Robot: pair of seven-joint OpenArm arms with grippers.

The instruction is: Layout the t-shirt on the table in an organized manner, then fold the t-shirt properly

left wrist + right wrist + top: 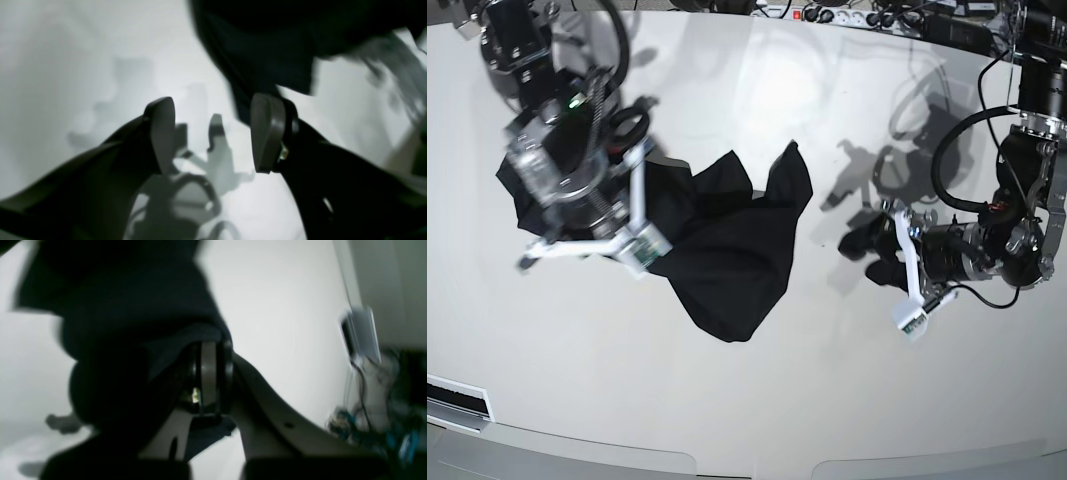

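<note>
Setting: robotics lab.
Evidence: bare glossy white worktop (757, 400); power strip (832, 14) and tangled cables (897, 18) along its far edge; two arms mounted over it.

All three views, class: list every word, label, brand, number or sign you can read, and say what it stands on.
None can be read.
The t-shirt shows plain black fabric, with no legible mark.
The table carries no writing.
Both wrist views are too blurred for any text.
</note>
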